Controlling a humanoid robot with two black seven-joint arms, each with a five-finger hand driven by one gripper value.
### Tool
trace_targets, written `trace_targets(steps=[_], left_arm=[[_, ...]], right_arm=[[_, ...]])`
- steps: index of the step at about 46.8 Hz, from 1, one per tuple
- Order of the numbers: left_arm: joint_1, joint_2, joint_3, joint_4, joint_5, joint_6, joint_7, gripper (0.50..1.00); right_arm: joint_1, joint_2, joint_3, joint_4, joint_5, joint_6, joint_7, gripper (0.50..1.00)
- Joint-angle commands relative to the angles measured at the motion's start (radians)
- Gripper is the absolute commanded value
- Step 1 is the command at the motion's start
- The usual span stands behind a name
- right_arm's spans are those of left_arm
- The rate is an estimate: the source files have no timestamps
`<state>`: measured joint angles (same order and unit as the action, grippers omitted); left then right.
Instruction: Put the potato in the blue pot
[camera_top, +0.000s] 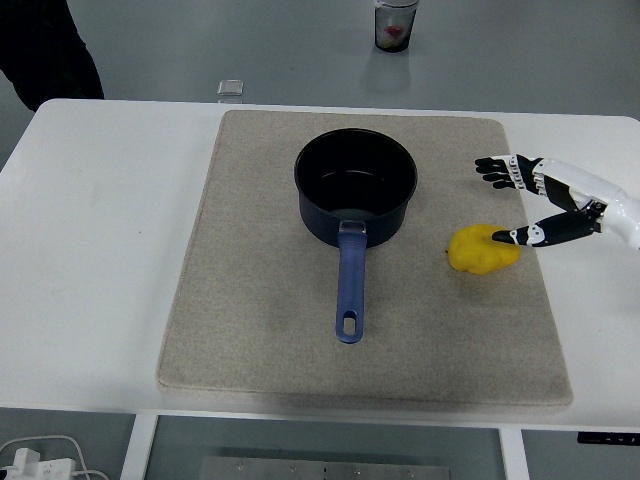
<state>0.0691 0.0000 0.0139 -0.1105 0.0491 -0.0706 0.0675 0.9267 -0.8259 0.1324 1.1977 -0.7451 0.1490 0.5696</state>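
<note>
Bare mat (440, 330) between potato (482, 250) and blue pot (356, 188), pot mouth open from above, pot handle (350, 285) pointing toward near counter (100, 260) edge, left of potato

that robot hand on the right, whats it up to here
The right hand reaches in over the beige mat with fingers spread, thumb tip at the yellow potato, not gripping it. The potato lies on the mat to the right of the blue pot, which is empty, handle toward the near edge. No left hand shows.
</note>
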Motion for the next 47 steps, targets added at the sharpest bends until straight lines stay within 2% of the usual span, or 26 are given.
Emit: trace_targets(steps=[1,13,20,38,47], left_arm=[[0.0,0.0,0.0,0.0,0.0,0.0,0.0,0.996],[0.001,0.0,0.0,0.0,0.0,0.0,0.0,0.996],[0.0,0.0,0.0,0.0,0.0,0.0,0.0,0.996],[0.0,0.0,0.0,0.002,0.0,0.0,0.0,0.996],[0.0,0.0,0.0,0.0,0.0,0.0,0.0,0.996]], right_arm=[[-0.003,0.004,-0.002,-0.001,-0.006,0.0,0.029,0.928],[-0.049,0.014,0.0,-0.001,-0.08,-0.011,0.041,0.928],[-0.062,0.019,0.0,-0.009,-0.086,-0.042,0.041,0.928],[-0.097,0.117,0.004,-0.067,-0.118,-0.095,0.041,0.928],[-0.095,0.126,0.007,-0.079,-0.118,-0.1,0.041,0.928]])
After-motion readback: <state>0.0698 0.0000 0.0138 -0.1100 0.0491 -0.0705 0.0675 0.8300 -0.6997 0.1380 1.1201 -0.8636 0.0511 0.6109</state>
